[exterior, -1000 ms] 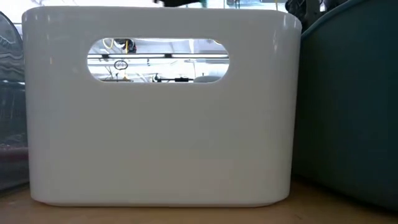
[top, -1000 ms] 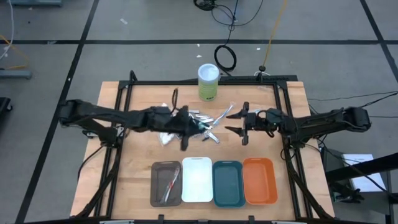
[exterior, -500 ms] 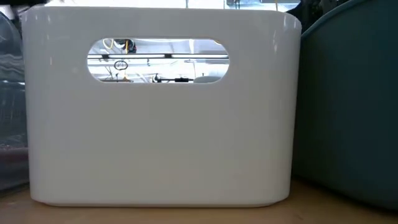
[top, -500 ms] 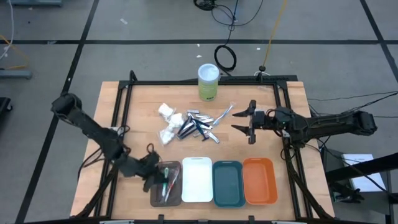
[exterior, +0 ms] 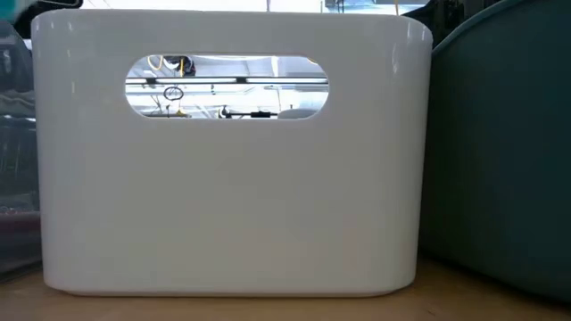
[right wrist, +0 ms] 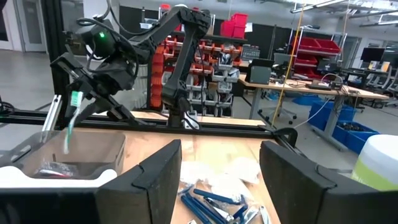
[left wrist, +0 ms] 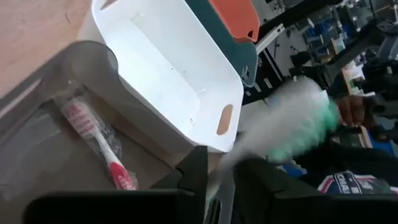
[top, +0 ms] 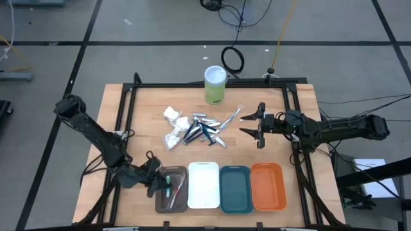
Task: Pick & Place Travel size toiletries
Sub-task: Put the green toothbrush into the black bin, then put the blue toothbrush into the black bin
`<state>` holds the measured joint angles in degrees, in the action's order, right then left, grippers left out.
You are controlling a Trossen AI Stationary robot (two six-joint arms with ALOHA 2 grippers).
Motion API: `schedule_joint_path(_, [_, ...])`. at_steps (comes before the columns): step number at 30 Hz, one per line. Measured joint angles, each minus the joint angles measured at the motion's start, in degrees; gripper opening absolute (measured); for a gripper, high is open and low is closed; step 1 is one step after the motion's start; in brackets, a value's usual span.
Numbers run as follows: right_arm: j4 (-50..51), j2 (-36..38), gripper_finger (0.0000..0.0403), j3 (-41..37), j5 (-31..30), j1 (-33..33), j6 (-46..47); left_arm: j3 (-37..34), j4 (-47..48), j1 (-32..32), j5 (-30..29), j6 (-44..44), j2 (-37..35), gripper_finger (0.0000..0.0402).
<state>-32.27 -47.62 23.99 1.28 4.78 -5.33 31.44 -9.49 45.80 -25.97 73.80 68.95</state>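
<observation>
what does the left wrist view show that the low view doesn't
Only the left wrist view shows the left claw letting go of a teal-headed toothbrush over the brown tray, where a red-handled toothbrush already lies, plus the orange tray. Only the low view shows the white tray's outer wall and, through its handle slot, the room behind. Both show the white tray and the teal tray.

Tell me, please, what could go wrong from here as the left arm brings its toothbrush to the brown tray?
1. The left gripper is letting go of the teal toothbrush above the brown tray; released near the rim, it might tip outside.
2. A red toothbrush already lies in that tray, so the new one may land across it.
3. The right gripper hangs open beside the pile; reaching could scatter it.
</observation>
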Motion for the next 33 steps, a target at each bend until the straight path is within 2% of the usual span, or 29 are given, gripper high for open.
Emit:
schedule_joint_path(11, [0.9, 0.0, 0.0207, 0.0, 0.0, 0.0, -0.1, 0.0, 0.8, -0.4, 0.9, 0.0, 0.0, 0.0198])
schedule_joint_path(19, [1.8, 0.0, 0.0206, 0.0, -0.4, 0.0, -0.1, 0.0, 0.7, -0.9, 0.6, -5.0, 0.0, 0.0231])
schedule_joint_path(21, [4.7, 0.0, 0.0205, 0.0, -4.0, 0.0, -0.1, 0.0, 0.0, -1.6, 0.3, -8.3, -0.1, 0.0231])
schedule_joint_path(26, [16.3, -0.8, 0.0204, 0.0, -22.0, 1.2, -0.1, 0.1, -3.7, -5.5, -1.1, -19.8, -2.3, 0.0232])
schedule_joint_path(29, [24.0, -1.8, 0.0204, 0.9, -22.6, 5.4, 0.3, 0.1, -4.1, -8.7, -1.1, -28.7, -5.9, 0.0232])
schedule_joint_path(33, [35.3, -5.0, 0.0204, 3.5, -16.8, 12.6, 4.5, 0.1, -4.1, -13.7, -2.4, -42.8, -11.7, 0.0232])
